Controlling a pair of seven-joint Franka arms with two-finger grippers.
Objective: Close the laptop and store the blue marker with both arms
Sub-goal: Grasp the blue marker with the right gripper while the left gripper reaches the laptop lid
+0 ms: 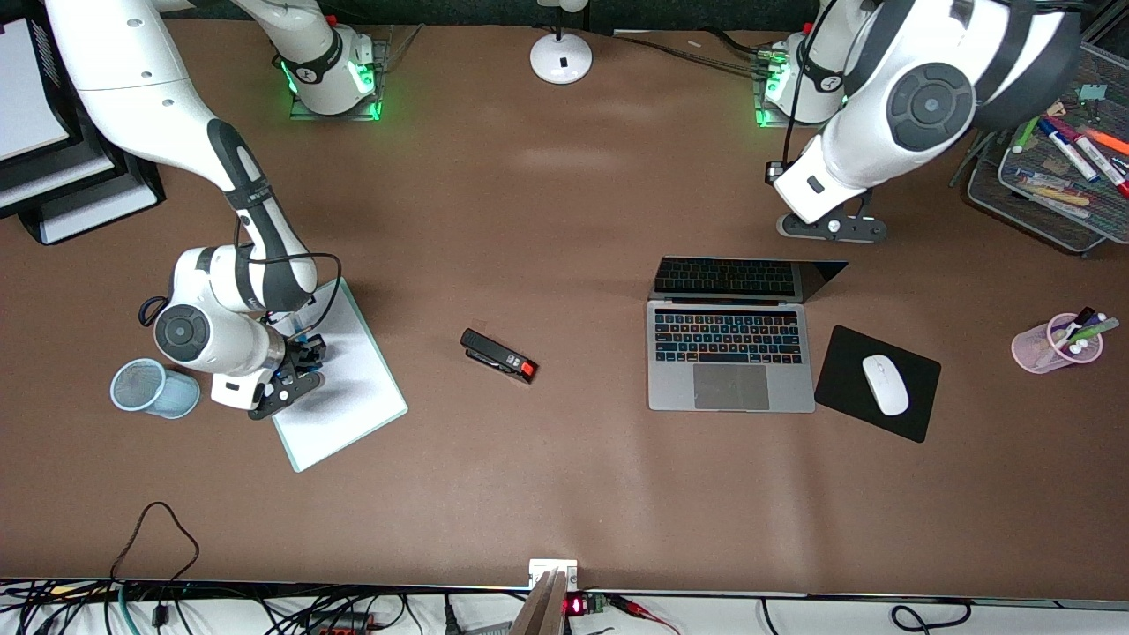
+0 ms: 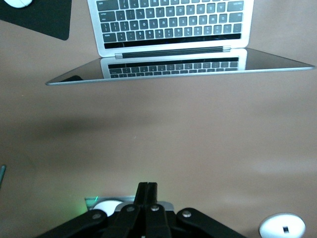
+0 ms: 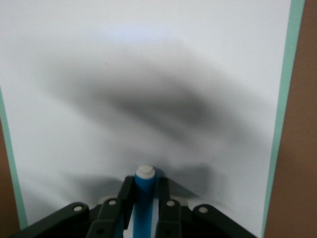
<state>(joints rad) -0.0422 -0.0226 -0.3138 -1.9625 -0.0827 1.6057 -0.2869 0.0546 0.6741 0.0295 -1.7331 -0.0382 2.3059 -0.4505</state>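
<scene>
The silver-grey laptop (image 1: 730,353) stands open toward the left arm's end of the table, its dark screen tilted far back; it also shows in the left wrist view (image 2: 171,29). My left gripper (image 1: 833,227) is shut and empty, high over the bare table by the laptop's screen edge; its fingers (image 2: 147,186) are pressed together. My right gripper (image 1: 300,362) is over the white clipboard (image 1: 353,397) and is closing on the blue marker (image 3: 144,198). The marker's white end points at the clipboard sheet (image 3: 148,74).
A light-blue mesh cup (image 1: 154,388) lies beside the right gripper. A black stapler (image 1: 498,355) lies mid-table. A white mouse (image 1: 885,384) sits on a black pad (image 1: 847,353). A pink pen cup (image 1: 1054,344) and a mesh tray (image 1: 1058,203) stand at the left arm's end.
</scene>
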